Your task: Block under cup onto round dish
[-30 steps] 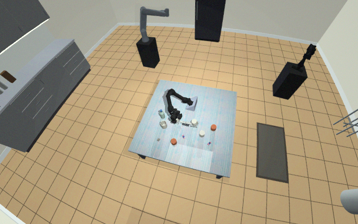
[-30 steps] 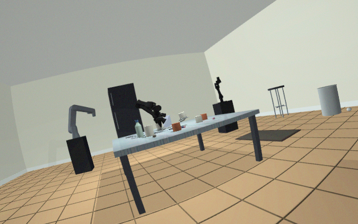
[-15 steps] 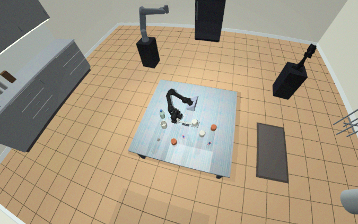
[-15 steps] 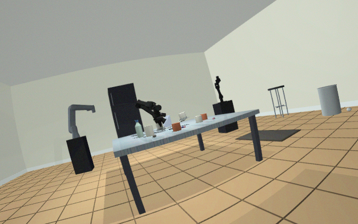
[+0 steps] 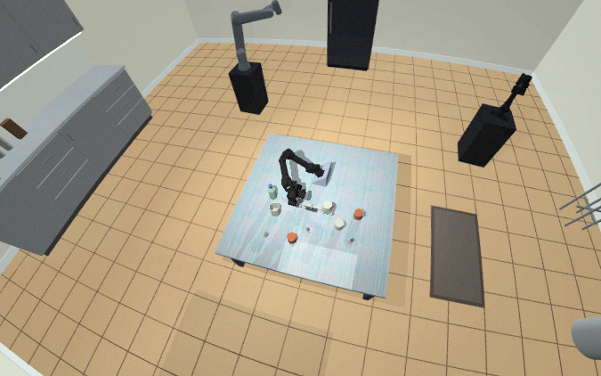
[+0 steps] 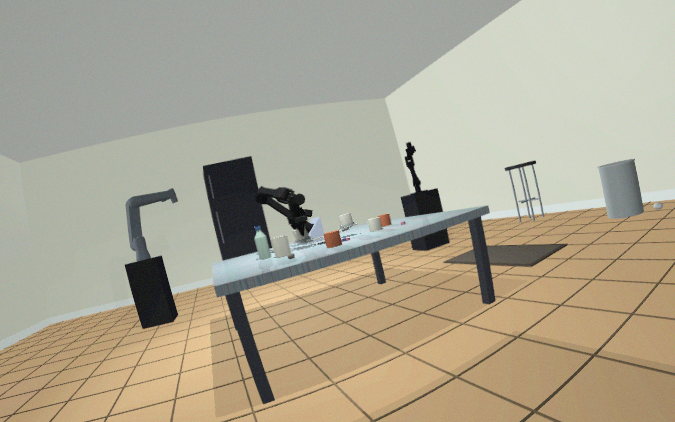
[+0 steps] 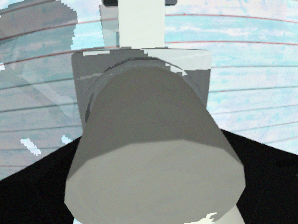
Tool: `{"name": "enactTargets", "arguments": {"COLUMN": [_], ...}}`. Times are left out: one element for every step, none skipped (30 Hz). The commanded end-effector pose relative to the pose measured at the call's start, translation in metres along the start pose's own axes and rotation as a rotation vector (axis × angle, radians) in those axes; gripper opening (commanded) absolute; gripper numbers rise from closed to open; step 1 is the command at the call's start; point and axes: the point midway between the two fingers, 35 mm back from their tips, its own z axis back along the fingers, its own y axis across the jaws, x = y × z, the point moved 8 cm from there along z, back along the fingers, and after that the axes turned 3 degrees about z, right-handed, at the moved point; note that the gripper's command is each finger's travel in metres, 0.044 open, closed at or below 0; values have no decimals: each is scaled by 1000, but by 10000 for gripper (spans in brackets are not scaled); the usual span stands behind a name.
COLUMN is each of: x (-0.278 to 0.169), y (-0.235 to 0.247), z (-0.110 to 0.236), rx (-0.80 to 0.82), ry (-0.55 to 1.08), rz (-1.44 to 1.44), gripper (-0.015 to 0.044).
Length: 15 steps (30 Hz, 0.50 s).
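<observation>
Cup [image 7: 154, 156] on the near end of the balance [image 7: 141, 3], clamped in the jaws, pale grey, upside down, filling most of the wrist view. Jaws closed partway against the cup's sides, black fingers touching it left and right. Second cup [image 5: 327, 205] on the other end of the balance, apart from the arm [image 5: 293, 173]. Whole balance on the bench [image 5: 368, 186], near its middle. Block not visible anywhere. Dish not told apart with certainty.
</observation>
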Motion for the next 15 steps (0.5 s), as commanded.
{"name": "enactTargets", "arguments": {"x": [0, 0, 0, 0, 0, 0, 0, 0, 0, 0, 0, 0, 0, 0, 0], "y": [-2, -2, -2, -3, -3, -3, -3, -3, -3, -3, -3, -3, -3, -3, -3], "z": [7, 9, 10, 11, 13, 14, 15, 16, 18, 19, 20, 22, 23, 24, 25], "rx": [-11, -12, -13, -13, -14, -15, -15, -16, -17, -17, -18, -18, -19, -20, -20], "ry": [-5, -5, -5, -6, -6, -6, -6, -6, -7, -7, -7, -7, -7, -8, -8], "rz": [-4, -2, -1, 1, 2, 3, 5, 6, 8, 9, 10, 12, 13, 15, 16], "gripper": [0, 0, 0, 0, 0, 0, 0, 0, 0, 0, 0, 0, 0, 0, 0]}}
